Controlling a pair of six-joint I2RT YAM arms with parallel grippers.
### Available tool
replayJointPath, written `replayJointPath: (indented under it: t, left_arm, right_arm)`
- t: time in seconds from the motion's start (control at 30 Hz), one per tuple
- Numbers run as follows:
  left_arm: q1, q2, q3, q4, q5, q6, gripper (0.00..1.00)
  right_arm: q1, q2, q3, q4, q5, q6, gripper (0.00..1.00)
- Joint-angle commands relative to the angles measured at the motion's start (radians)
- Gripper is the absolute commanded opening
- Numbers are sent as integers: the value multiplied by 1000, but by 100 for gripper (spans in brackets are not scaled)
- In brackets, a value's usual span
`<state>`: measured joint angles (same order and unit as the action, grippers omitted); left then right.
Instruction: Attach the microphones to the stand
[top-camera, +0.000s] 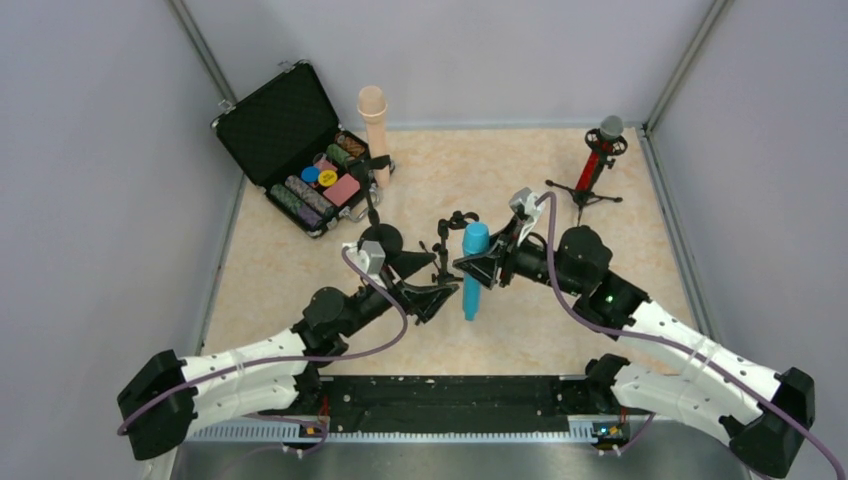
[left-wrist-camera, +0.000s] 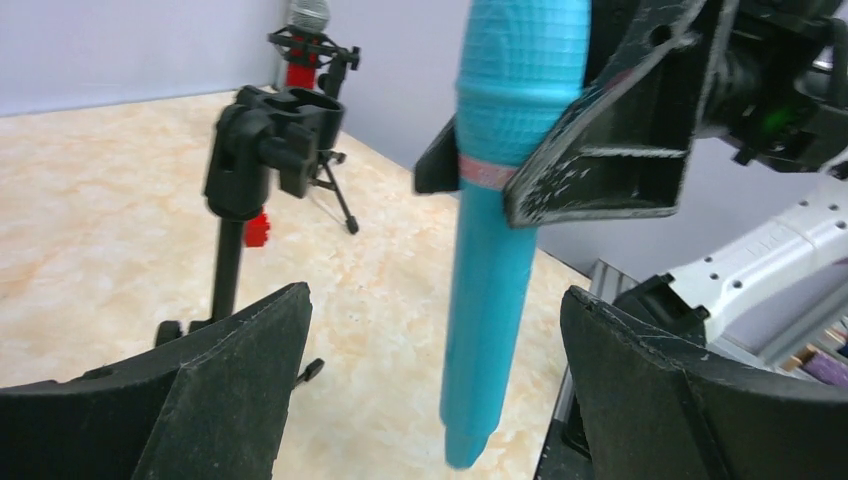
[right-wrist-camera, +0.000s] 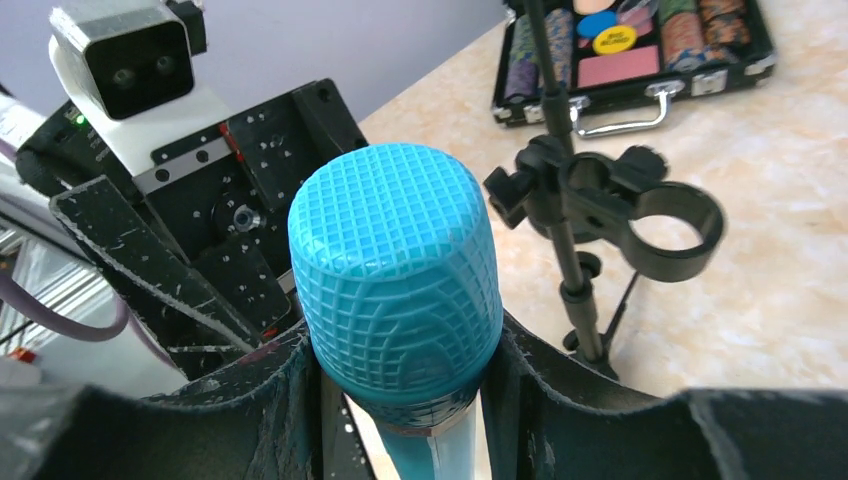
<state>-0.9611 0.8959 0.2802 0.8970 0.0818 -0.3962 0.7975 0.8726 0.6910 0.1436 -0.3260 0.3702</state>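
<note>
My right gripper (top-camera: 478, 264) is shut on the cyan-blue microphone (top-camera: 472, 272) just below its head and holds it upright, head up, above the table. In the right wrist view its mesh head (right-wrist-camera: 395, 270) fills the space between my fingers. My left gripper (top-camera: 448, 281) is open, and the microphone's lower handle (left-wrist-camera: 495, 300) hangs just beyond its fingertips. An empty black stand (top-camera: 446, 240) with an open ring clip (right-wrist-camera: 655, 220) stands just left of the microphone. The beige microphone (top-camera: 374, 120) and the red microphone (top-camera: 604, 148) each sit in a stand at the back.
An open black case (top-camera: 290, 150) of poker chips lies at the back left, behind the beige microphone's stand. The red microphone's tripod legs (top-camera: 585, 195) spread at the back right. A black rail (top-camera: 450, 395) runs along the near edge between the arm bases.
</note>
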Motion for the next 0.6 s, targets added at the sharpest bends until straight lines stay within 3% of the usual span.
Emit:
replayJointPath:
  t: [0.0,0.27,0.57]
  left_arm:
    - [4,-54,4,-86,-142,4,99]
    - [3,-77,97,-440,-245,60,97]
    - [4,1,74,-429,-274,40,99]
  right_arm:
    - [-17,-64,107,-49,98,-60,0]
    - [-17,-49,233,-122,254,-188,0]
    - [-17,0,392,-143,314,-320,0]
